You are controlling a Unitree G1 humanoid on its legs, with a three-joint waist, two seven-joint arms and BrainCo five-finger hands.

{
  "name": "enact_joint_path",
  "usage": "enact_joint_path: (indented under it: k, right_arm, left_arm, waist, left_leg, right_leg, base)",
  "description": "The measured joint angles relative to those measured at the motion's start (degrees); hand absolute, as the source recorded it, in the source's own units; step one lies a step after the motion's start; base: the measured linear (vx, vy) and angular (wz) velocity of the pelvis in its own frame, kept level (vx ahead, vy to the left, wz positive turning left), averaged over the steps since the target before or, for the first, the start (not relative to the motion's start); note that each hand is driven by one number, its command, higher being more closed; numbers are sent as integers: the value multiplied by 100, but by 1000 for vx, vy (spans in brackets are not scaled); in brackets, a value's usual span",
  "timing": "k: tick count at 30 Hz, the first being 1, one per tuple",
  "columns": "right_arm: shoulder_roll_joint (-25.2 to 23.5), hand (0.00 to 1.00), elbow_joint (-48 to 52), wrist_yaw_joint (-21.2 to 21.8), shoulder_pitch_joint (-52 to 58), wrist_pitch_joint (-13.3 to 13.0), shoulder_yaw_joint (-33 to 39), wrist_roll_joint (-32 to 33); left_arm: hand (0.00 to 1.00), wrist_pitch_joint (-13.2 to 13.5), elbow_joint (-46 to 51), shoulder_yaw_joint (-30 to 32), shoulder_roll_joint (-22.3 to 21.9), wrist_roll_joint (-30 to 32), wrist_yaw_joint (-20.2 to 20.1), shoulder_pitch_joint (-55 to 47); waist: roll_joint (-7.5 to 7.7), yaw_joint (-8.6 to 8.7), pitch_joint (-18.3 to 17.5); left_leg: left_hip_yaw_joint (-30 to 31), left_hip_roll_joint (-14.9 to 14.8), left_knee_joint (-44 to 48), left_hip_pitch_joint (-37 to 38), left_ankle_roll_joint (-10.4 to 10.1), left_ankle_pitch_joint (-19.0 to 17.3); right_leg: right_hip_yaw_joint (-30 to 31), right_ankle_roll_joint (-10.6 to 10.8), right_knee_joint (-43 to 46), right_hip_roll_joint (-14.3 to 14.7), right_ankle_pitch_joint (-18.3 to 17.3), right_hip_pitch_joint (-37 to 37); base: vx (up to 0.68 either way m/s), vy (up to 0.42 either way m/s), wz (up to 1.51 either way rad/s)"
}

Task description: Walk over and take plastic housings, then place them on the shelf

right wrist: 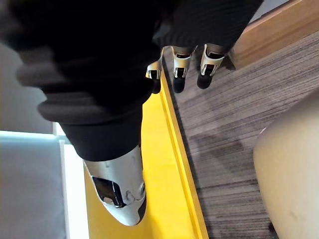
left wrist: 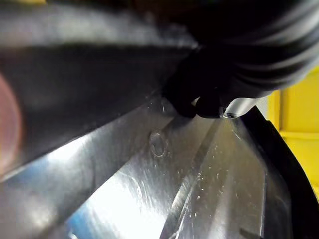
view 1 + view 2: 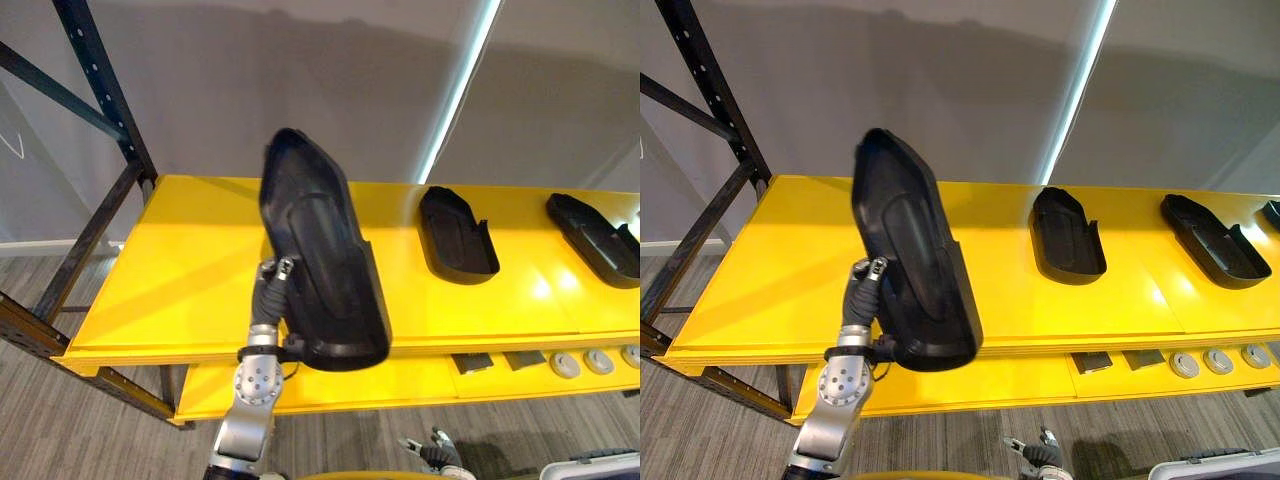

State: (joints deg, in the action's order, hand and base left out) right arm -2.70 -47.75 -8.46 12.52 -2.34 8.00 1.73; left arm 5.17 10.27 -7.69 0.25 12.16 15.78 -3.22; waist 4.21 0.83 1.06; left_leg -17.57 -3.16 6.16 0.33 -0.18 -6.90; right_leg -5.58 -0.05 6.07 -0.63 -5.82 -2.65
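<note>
Setting: a yellow shelf (image 3: 180, 260) in a dark rack (image 3: 105, 80) against a grey wall (image 3: 300, 60), with grey plank floor (image 3: 100, 430) at the bottom of the frame.
Housing: the housing (image 3: 325, 260) is off the shelf, held up left of centre in the frame over the shelf's front edge.
Look: black plastic, a long shallow shell with a rounded top end and a squarer lower end. Its hollow side is ribbed and glossy, seen from close in the left wrist view.
Long axis: steep, from the lower end at lower centre up to the tip leaning toward the upper left.
Left hand: the left hand (image 3: 280, 275) sits at the housing's lower left edge. Its fingers (image 2: 207, 104) are curled onto the inner face, gripping the housing.
Right hand: the right hand (image 1: 119, 191) hangs low at the bottom of the frame, fingers (image 1: 179, 74) relaxed and holding nothing.
Already placed: a second housing (image 3: 457, 235) and a third housing (image 3: 592, 238) lie flat at centre right and far right, hollow side up, long axes front to back.
Key relation: bare shelf lies behind and to the left of the housing. I judge it needs tipping flat and setting down there, well apart from the second housing.
Below: a lower shelf (image 3: 350, 385) with grey discs (image 3: 598, 361) at lower right.
</note>
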Motion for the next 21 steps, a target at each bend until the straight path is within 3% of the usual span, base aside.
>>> enact_joint_path:
  k: [4, 7, 18, 21]
  right_arm:
    - [57, 0, -12, 110, 31, -7, -4, -35]
    - [75, 0, -15, 136, -6, -28, -8, -70]
    - [102, 0, 16, 144, -99, -108, -5, -214]
    - [108, 0, 136, 196, -132, -100, -9, -232]
  left_arm:
    - [100, -93, -479, 561, 329, 49, 237, 701]
    - [100, -222, -836, 831, 613, 223, 378, 1048]
    - [100, -554, -1786, 986, 973, 380, 439, 2135]
    - [100, -660, -2055, 1010, 1174, 379, 438, 2513]
  waist:
    - [-36, 24, -117]
    - [-55, 138, -143]
    - [-109, 268, -104]
    - [-184, 284, -11]
  left_leg:
    - [-13, 4, -311, 50, -24, 172]
    - [-68, 1, -538, 38, -78, 332]
    - [-300, -113, -589, -393, -63, 517]
    - [-330, -217, -504, -593, -62, 517]
  right_leg:
    - [130, -47, -73, 58, 72, 66]
    - [257, -66, -167, 114, 138, 169]
    - [601, -107, -391, 267, 457, 651]
    - [795, -64, -400, 350, 686, 835]
  base:
    - [-32, -24, -3]
    - [-14, -37, -14]
    - [-2, -14, -15]
    - [-26, 29, -9]
